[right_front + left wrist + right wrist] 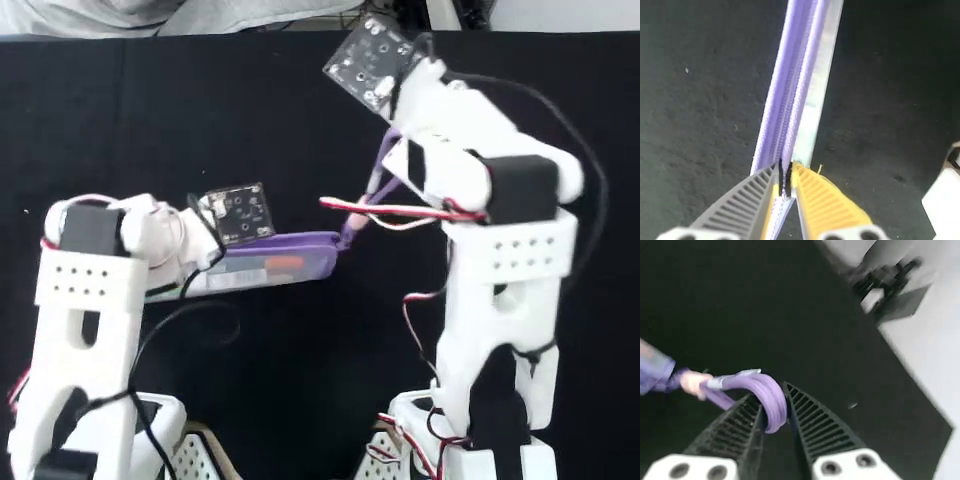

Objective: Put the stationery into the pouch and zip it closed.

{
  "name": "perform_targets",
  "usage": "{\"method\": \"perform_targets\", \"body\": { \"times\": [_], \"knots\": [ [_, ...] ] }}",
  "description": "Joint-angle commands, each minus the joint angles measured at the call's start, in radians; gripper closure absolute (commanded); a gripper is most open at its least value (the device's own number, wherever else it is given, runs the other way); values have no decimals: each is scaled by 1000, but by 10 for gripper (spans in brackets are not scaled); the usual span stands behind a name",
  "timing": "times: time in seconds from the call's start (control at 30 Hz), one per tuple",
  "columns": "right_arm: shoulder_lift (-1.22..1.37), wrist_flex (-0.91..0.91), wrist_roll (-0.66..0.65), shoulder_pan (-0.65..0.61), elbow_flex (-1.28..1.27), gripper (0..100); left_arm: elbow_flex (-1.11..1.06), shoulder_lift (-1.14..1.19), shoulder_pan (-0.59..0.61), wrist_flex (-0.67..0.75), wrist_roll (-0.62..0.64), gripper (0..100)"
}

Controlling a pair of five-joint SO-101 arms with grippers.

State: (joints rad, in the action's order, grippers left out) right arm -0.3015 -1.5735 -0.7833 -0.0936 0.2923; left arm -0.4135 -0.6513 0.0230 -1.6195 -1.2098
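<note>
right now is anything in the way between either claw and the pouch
Nothing visible stands between them. The left claw is shut on one end of the pouch, and the right claw is shut on the purple loop at the pouch's other end.

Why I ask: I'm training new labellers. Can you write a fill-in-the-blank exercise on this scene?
1. The pouch on the black table is ____ in colour.
2. The left gripper, one finger grey and the other ____, is clamped on the pouch's end.
3. The right gripper is ____ on the pull loop.
Missing words: purple; yellow; shut.
</note>
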Motion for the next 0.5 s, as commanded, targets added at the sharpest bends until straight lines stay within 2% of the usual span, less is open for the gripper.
{"method": "perform_targets", "body": {
  "times": [0.0,0.17,0.33,0.47],
  "knots": [
    [-36,28,-2,-6,-62,987,-90,-100,65,114,6,971],
    [-35,86,-2,11,-193,987,-206,-186,104,160,6,971],
    [-35,258,-2,58,-420,987,-289,-244,105,160,9,971],
    [-35,411,-8,95,-602,987,-355,-265,105,190,83,971]
  ]
}}
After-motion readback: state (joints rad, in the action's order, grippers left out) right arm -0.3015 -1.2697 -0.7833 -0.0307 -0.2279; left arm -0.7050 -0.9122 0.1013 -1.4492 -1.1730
